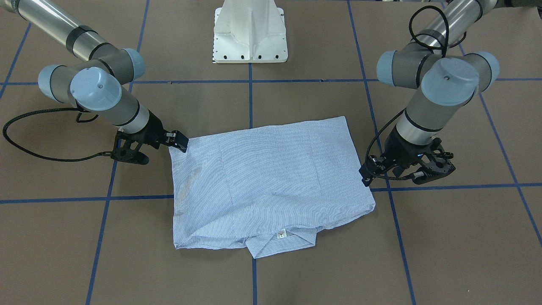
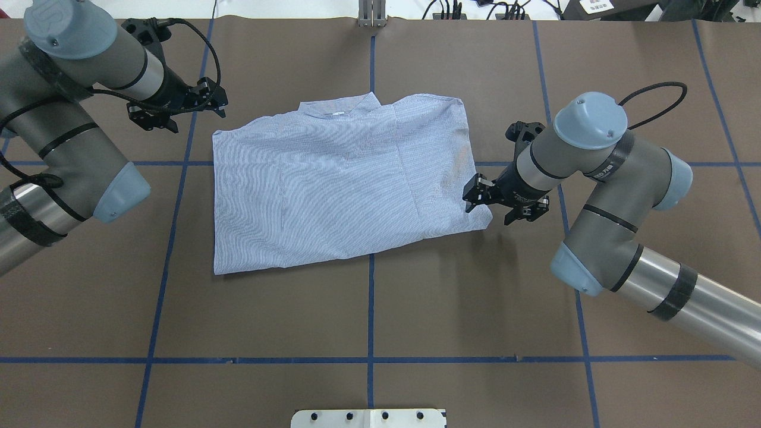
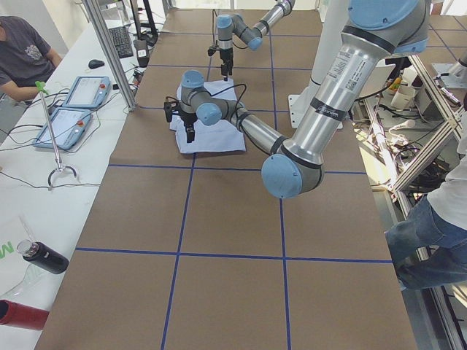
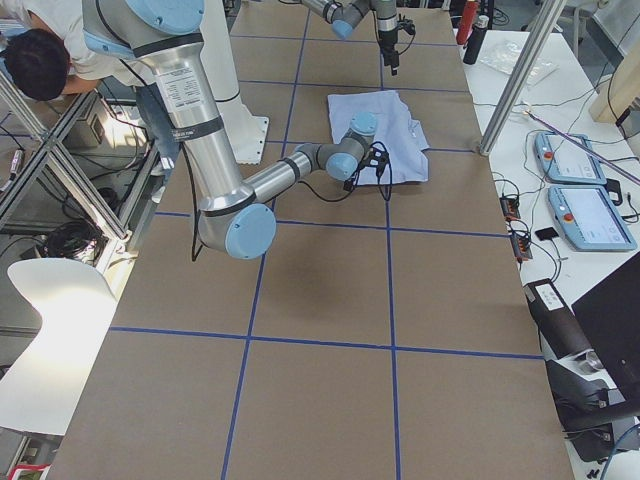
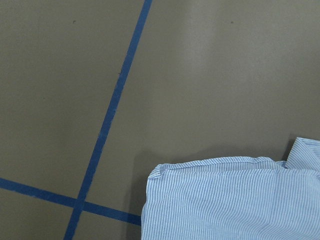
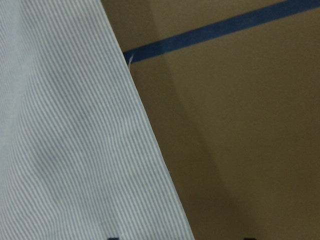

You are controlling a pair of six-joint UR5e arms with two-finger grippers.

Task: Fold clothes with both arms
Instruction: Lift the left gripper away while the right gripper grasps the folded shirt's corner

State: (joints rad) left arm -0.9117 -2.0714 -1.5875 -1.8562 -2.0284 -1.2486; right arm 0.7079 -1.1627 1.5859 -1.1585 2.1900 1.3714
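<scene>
Right gripper [image 2: 473,194], jaws apart, meets the folded shirt [image 2: 339,184] at its corner; left gripper [image 2: 217,100] hangs just beside the opposite corner, seemingly open too

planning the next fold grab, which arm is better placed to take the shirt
Right, likely. The right gripper sits at the side edge of the shirt, near a corner, jaws open, the hem showing in its wrist view. The left gripper hangs clear of it, over bare table.
</scene>
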